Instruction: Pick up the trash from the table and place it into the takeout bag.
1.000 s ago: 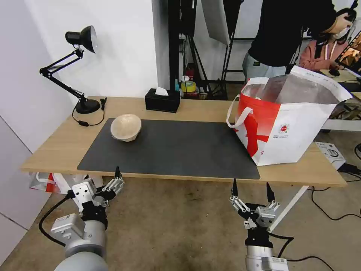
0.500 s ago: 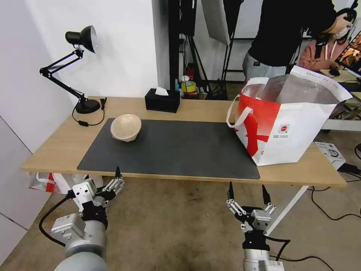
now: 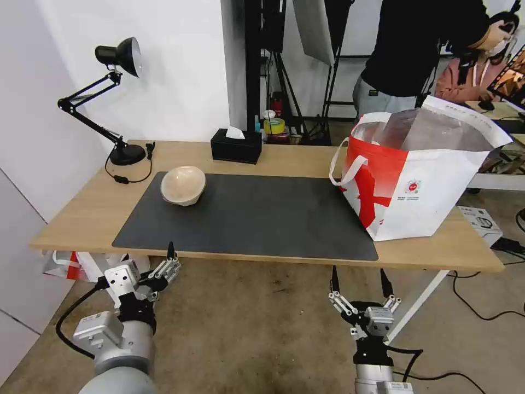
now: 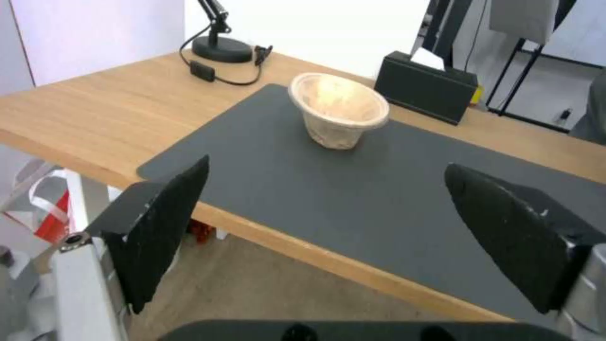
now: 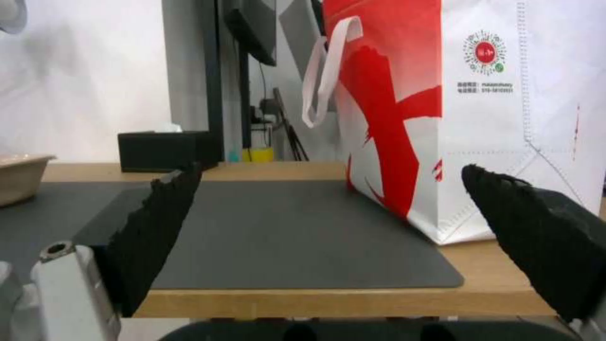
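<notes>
Beige bowl (image 3: 183, 185) near mat's far-left edge (image 3: 142, 205), tools off table

Even, bright indoor light from overhead; no hard shadows. Soft, faint shadow under the beige bowl (image 3: 183, 185) on the dark mat (image 3: 246, 216). Foil lining of the takeout bag (image 3: 415, 175) throws a dull sheen, no blown glare. Desk lamp (image 3: 112, 93) appears unlit. Head view bends straight lines toward its edges. Both wrist views soft, slightly smeared; near fingertips (image 4: 161, 227) blurred, wall behind washed out.
</notes>
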Available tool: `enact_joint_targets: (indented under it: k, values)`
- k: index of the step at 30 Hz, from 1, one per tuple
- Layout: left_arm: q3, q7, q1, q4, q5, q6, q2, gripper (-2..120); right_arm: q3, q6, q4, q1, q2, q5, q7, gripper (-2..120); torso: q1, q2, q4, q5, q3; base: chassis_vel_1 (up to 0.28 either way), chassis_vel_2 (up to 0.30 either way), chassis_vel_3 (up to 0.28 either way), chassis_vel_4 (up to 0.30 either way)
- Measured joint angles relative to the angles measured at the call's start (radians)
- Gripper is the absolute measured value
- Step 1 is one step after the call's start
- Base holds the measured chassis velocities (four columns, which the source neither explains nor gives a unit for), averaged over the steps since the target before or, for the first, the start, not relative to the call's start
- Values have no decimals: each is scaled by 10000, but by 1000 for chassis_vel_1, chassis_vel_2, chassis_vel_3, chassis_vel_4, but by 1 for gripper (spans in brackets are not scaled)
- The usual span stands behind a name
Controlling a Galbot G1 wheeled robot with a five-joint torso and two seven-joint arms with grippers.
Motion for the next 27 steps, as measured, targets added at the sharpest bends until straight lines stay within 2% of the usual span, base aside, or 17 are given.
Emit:
enact_joint_targets:
  k: [10,14,18,21,23,24,25,26,27]
  values:
    - [5,51,-35,8,-7,-39,-14,100,1,0,0,3,0,0,-2,100,0,0,0,0,0,0,0,0,0]
    - [-25,73,-71,-52,-407,-28,50,100,1,0,0,5,-1,0,-2,100,0,0,1,0,0,0,0,0,0]
    - [-99,-32,-268,-60,-1352,26,200,100,1,0,0,5,-1,1,-2,100,0,0,0,-1,0,0,0,0,0]
    - [-221,-395,-681,-62,-3237,277,546,100,0,0,1,6,-1,4,-2,100,0,0,0,-1,0,0,0,0,0]
    - [-237,-437,-732,-63,-3446,296,587,100,0,0,1,6,-1,5,-1,100,0,0,0,-1,0,0,0,0,0]
    - [-311,-652,-942,-63,-4288,357,760,100,0,0,2,7,-1,5,-2,100,1,0,0,-1,0,0,0,0,0]
    - [-327,-709,-994,-63,-4498,366,802,100,0,0,2,7,-1,6,-1,100,0,0,0,-1,0,0,0,0,0]
    - [-405,-944,-1260,-65,-5459,372,966,100,0,-1,3,7,-1,7,-1,100,1,0,1,-1,0,0,0,0,0]
    - [-405,-944,-1260,-65,-5459,372,966,100,0,-1,3,7,-1,7,-1,100,1,0,1,-1,0,0,0,0,0]
